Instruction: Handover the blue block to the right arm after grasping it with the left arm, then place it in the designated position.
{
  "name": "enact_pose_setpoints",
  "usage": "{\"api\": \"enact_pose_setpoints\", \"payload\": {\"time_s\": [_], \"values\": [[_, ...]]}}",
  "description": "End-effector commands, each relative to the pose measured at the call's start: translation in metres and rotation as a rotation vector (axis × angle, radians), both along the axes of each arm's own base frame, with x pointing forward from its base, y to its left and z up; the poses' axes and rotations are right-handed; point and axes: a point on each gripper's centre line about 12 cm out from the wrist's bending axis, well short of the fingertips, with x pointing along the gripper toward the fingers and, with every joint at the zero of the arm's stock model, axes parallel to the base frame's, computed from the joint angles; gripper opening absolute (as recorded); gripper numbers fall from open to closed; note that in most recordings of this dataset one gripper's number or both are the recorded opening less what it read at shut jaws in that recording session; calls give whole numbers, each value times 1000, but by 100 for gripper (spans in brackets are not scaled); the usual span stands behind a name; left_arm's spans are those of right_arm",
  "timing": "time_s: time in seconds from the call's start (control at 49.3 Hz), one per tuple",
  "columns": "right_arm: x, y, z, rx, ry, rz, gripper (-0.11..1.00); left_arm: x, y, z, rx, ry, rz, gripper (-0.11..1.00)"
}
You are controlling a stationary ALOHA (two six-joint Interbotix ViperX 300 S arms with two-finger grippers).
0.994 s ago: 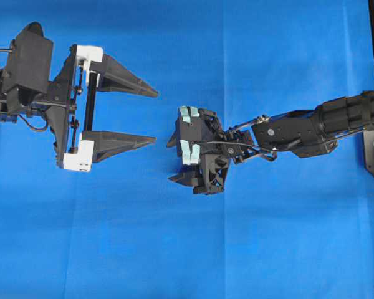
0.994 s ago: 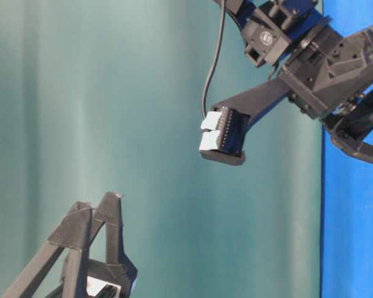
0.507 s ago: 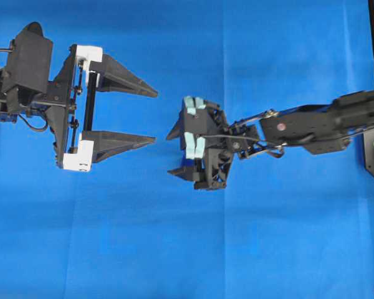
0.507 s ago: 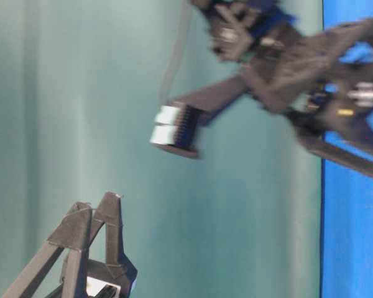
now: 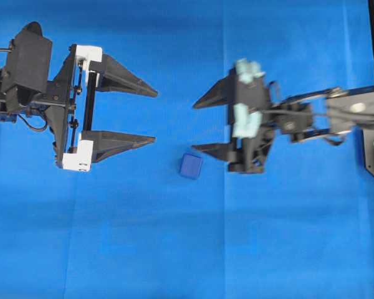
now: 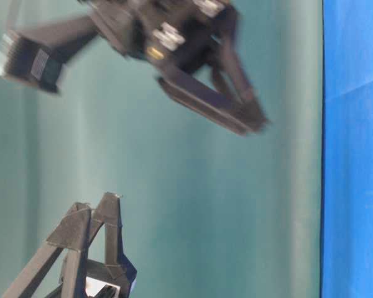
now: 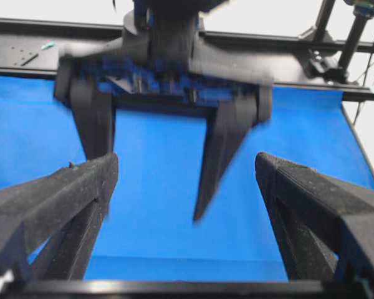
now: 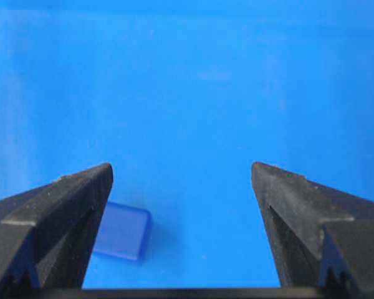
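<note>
Covering the whole worktop (image 5: 174, 249), a bright blue cloth lies flat with faint fold lines; a teal backdrop shows in the table-level view, and a black frame rail (image 7: 25, 28) runs behind the cloth in the left wrist view. On the cloth rests the block (image 5: 191, 166), a small dark-blue cube with rounded edges, darker than the cloth, untouched. It sits between the two arms, just beside the lower fingertip of the right jaws (image 5: 206, 124), which stand wide open and empty, blurred. In the right wrist view the block (image 8: 122, 232) lies partly behind the left-hand finger. Well apart to the left, the left jaws (image 5: 154, 116) are fully open, holding nothing. Bare cloth surrounds the block on every side.
</note>
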Motion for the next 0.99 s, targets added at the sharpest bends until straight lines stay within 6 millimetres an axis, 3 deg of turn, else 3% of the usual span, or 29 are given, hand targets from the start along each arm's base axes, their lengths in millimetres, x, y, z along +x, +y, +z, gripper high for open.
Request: {"api": "enact_pose_setpoints", "payload": {"time_s": [0.0, 0.122, 0.304, 0.69, 0.974], "values": [[-13, 0, 26, 0, -61, -4, 83, -2, 1, 11, 0, -32, 1, 93], [-34, -2, 42, -1, -108, -9, 83, -2, 0, 11, 2, -32, 0, 93], [-53, -3, 50, 2, -146, -7, 83, -2, 1, 11, 0, -32, 1, 93], [-50, -2, 51, -3, -153, 0, 83, -2, 1, 11, -1, -32, 1, 93], [-58, -2, 70, -9, -291, 44, 82, -2, 0, 12, 0, -38, 1, 93]]}}
